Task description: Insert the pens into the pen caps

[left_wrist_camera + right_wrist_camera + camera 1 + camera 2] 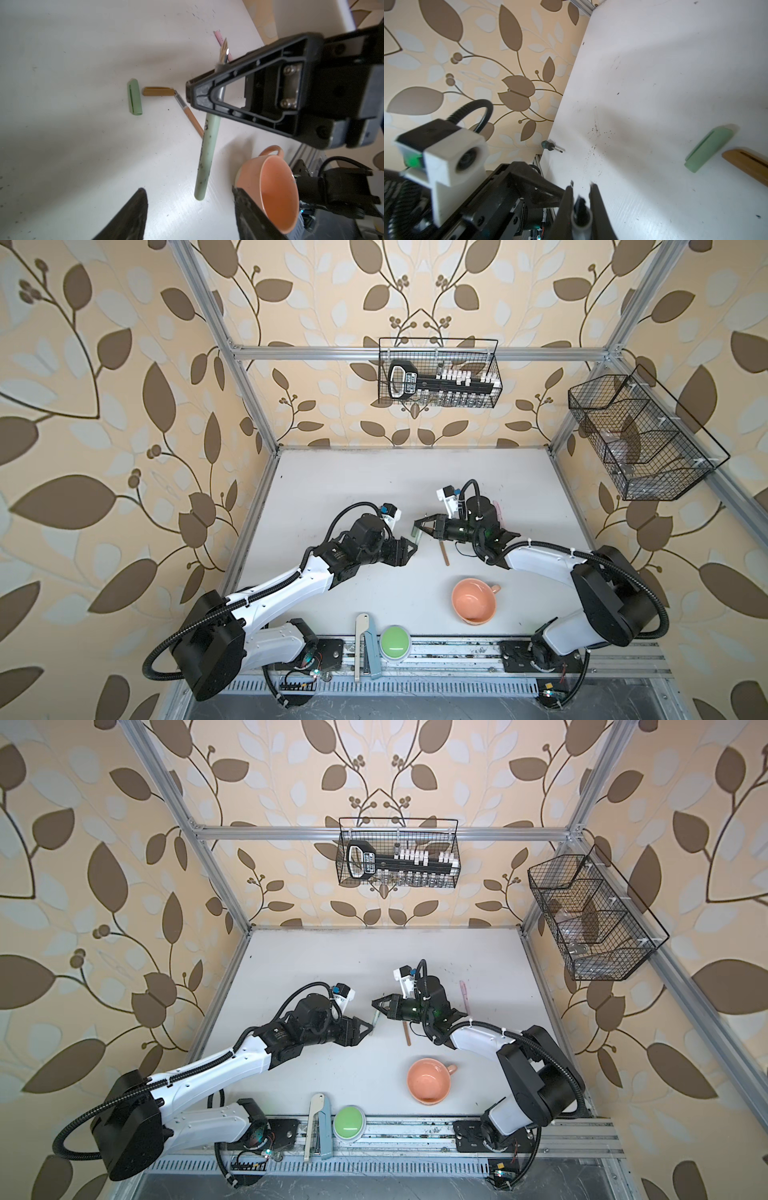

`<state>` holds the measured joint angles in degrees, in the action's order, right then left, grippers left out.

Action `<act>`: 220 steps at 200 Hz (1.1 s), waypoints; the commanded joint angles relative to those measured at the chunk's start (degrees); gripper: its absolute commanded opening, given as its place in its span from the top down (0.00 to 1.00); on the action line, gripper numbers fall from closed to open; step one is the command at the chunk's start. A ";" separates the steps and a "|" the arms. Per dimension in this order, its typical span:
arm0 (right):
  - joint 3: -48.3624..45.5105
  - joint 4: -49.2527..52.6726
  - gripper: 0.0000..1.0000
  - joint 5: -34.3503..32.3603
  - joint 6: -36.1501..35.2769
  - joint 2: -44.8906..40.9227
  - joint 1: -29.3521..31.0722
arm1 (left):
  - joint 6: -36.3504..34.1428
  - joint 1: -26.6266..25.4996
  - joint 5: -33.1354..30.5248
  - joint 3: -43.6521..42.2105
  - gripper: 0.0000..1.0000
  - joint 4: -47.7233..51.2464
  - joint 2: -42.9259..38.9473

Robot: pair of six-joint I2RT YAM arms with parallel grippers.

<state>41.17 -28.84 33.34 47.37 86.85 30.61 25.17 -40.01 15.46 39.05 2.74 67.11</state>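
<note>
Nearest, the left gripper [411,548] stands wide and holds nothing. Just beyond it, the right gripper [581,188] is closed on the green pen [207,149] near its nib, above the counter [62,145]. Farther away lie the green cap [134,96] and the tan cap [159,91]. The tan pen [192,118] meets the tan cap at an angle and is not inserted. Farthest lies the pink pen [218,35]; I cannot find its cap. I judge that no pen is capped yet.
</note>
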 commanded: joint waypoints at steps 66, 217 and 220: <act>-0.91 -10.83 1.00 8.61 5.20 0.49 -0.27 | 1.97 1.33 13.36 0.16 0.41 -6.22 1.18; -0.75 -10.50 1.00 9.63 4.33 2.48 0.32 | 0.15 1.34 11.56 1.69 0.69 -3.87 2.12; -0.63 -10.02 1.00 9.68 4.02 2.50 0.38 | 0.07 1.34 11.67 1.77 0.70 -3.88 2.26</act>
<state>40.71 -40.12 42.48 53.52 88.53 30.52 26.89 -39.29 26.59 39.00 -0.60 68.77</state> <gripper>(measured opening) 0.103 0.311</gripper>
